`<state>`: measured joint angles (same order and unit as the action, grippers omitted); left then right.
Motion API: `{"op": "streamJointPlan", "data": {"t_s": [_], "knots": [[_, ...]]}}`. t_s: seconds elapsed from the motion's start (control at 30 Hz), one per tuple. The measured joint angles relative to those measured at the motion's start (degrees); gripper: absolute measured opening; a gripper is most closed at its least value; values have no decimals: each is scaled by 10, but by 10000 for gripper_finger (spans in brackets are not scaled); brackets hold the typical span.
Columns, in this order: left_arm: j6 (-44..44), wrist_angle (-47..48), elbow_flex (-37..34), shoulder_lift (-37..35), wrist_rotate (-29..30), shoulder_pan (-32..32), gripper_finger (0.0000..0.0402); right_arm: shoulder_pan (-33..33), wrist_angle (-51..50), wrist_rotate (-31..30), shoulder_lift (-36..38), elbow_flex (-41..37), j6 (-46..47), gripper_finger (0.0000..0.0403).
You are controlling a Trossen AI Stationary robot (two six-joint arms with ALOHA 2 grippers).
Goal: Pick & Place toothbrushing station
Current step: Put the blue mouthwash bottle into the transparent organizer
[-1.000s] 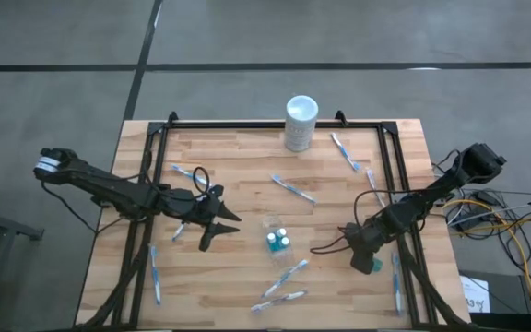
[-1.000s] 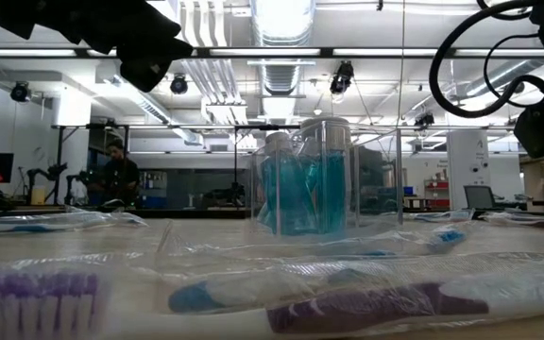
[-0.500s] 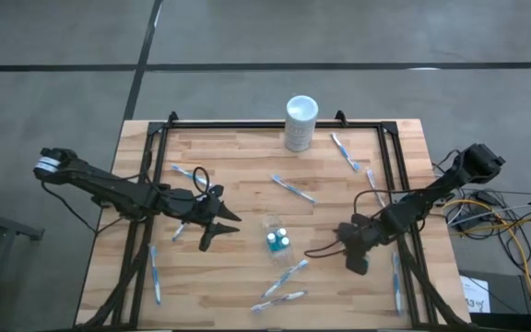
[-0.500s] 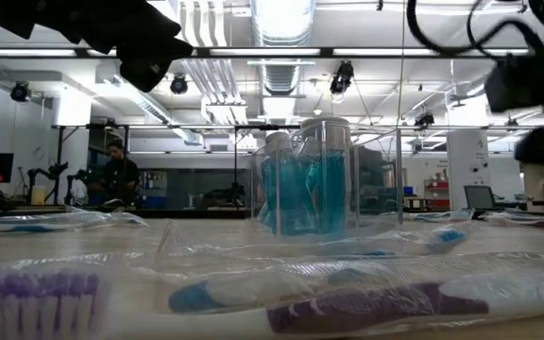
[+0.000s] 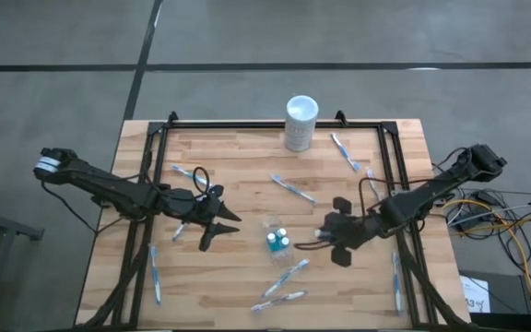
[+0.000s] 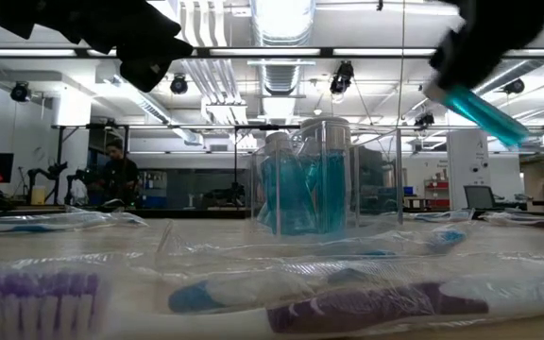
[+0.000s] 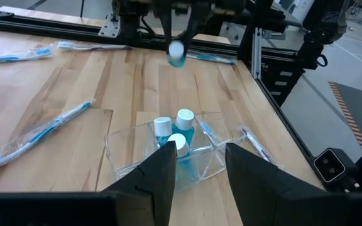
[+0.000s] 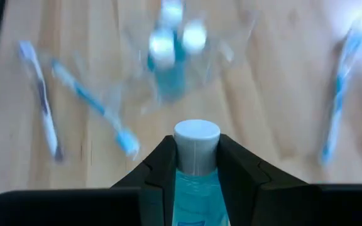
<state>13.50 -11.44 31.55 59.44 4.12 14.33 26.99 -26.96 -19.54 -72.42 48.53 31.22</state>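
My right claw (image 8: 195, 172) is clamped on a teal-and-white tube (image 8: 197, 157), held above the worktop (image 5: 247, 157) just beside the clear cup (image 5: 277, 235) with three tubes in it; my left claw (image 5: 218, 224), fingers apart, waits across the cup

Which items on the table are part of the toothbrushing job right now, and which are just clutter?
In the job:
- clear cup holding teal tubes
- teal tube gripped in right gripper
- wrapped toothbrushes scattered over the table

Lying about:
- white cylinder at the far edge
- cables off the table's right side
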Motion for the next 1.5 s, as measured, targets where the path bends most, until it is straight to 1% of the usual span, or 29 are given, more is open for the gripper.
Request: {"op": "streamJointPlan", "data": {"t_s": [0.13, 0.23, 0.33, 0.43, 0.53, 0.9, 0.97, 1.07, 1.17, 1.23, 1.33, 1.43, 1.5], "knots": [[0, 0, 0, 0, 0, 0, 142, -23, 57, -2, 0, 29, -46, 82], [0, 0, 0, 0, 0, 0, 142, -32, 162, -2, 0, 30, -95, 82], [0, 0, 0, 0, 0, 0, 142, -34, 287, -2, 0, 5, -135, 82], [0, 0, 0, 0, 0, 0, 142, -36, 363, -6, -1, -18, -155, 82], [0, 0, 0, 0, 0, 0, 142, -39, 381, -19, -1, -28, -156, 82], [0, 0, 0, 0, 0, 0, 142, -70, 410, -13, -10, -33, -158, 82], [0, 0, 0, 0, 0, 0, 142, -70, 418, -7, -25, -33, -161, 82], [0, 2, 0, 0, 0, 0, 142, -73, 460, 16, -59, -31, -181, 82], [0, 5, 0, 0, 0, 0, 142, -76, 498, 18, -96, -24, -205, 82], [0, 5, 0, 0, 0, 0, 142, -81, 502, 18, -114, -19, -225, 82], [0, 10, 0, 0, 0, 0, 142, -92, 522, 21, -132, -9, -230, 82], [0, 14, 0, 0, 0, 0, 142, -103, 549, 56, -151, -2, -227, 82], [0, 14, 0, 0, 0, 0, 142, -108, 567, 69, -166, 0, -221, 82]]}}
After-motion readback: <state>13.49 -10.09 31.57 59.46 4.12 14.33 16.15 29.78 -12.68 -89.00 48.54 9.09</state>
